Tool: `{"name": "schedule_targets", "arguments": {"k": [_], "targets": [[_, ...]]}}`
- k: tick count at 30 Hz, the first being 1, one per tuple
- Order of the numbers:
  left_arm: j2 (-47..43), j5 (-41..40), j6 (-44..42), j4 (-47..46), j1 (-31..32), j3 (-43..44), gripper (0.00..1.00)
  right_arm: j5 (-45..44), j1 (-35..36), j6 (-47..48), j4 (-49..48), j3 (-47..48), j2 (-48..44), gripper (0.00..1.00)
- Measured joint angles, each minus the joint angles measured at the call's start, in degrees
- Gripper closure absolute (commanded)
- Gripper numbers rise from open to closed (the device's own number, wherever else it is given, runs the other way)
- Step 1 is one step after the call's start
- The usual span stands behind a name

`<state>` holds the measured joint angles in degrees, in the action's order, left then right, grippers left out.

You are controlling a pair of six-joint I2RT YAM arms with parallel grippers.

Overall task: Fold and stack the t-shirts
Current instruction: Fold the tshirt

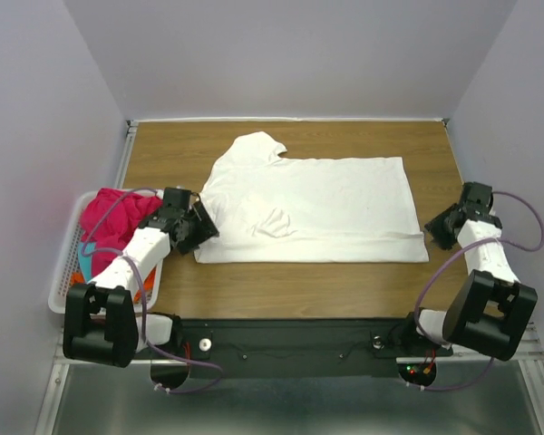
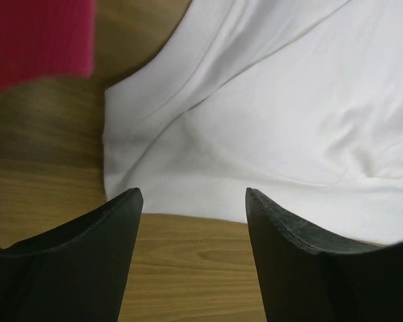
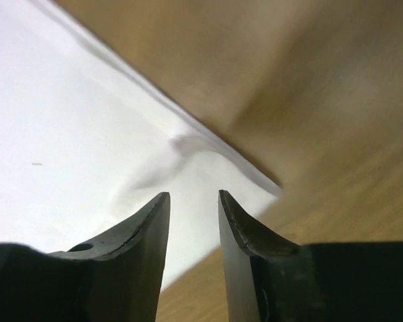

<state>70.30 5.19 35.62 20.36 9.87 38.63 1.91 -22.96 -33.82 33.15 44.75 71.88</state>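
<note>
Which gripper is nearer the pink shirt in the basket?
Left. The left gripper is beside the pink shirt; the right gripper is beyond the white shirt, at its opposite end.

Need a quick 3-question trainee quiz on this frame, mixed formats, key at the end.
1. True or false: the large white cloth t-shirt lies spread on the brown wooden table.
2. Where is the magenta-pink cloth shirt? A) in the white plastic lattice basket B) on the white t-shirt C) on the bare table
3. Fill in: the left gripper has its jaws ___.
Key: 1 true; 2 A; 3 open.
</note>
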Motion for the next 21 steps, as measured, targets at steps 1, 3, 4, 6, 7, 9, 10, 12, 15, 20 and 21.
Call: {"name": "schedule_targets", "arguments": {"k": [1,3,4,6,7,9,10,12,15,20,21], "targets": [[0.04,-0.37,-0.59,0.68,0.22,2.67,0.21,0.02,0.96,0.39,-0.17,2.49,0.81,0.55],[1.40,-2.14,-2.36,0.72,1.11,9.38,0.20,-0.22,4.26,1.33,-0.81,8.09,3.65,0.54],[2.58,-2.97,-3.21,0.24,1.64,12.83,0.21,0.00,6.43,1.97,-1.60,11.34,6.03,0.54],[6.03,-4.11,-5.20,-2.03,2.89,18.97,0.30,0.94,10.51,3.65,-2.93,16.96,11.50,0.55],[8.17,-4.44,-6.49,-2.97,3.43,22.10,0.32,1.36,11.78,4.26,-3.10,19.37,14.14,0.57],[13.09,-5.38,-8.52,-4.79,4.24,26.62,0.32,2.29,14.56,6.40,-4.50,24.20,20.76,0.57],[17.16,-5.86,-9.49,-5.22,4.66,29.86,0.33,2.60,15.93,7.34,-4.96,26.45,24.79,0.57],[23.63,-6.49,-11.32,-5.51,5.09,34.21,0.35,2.62,17.81,8.26,-4.98,28.79,29.62,0.57],[31.41,-7.30,-13.46,-5.73,5.40,38.12,0.36,2.29,19.17,9.07,-4.90,29.90,33.99,0.57],[38.75,-7.76,-15.06,-3.58,5.44,38.66,0.41,0.57,19.28,9.88,-4.66,28.50,36.24,0.57],[39.47,-7.74,-15.04,-3.19,5.44,38.38,0.42,0.13,19.26,9.86,-5.07,27.17,36.06,0.57]]}}
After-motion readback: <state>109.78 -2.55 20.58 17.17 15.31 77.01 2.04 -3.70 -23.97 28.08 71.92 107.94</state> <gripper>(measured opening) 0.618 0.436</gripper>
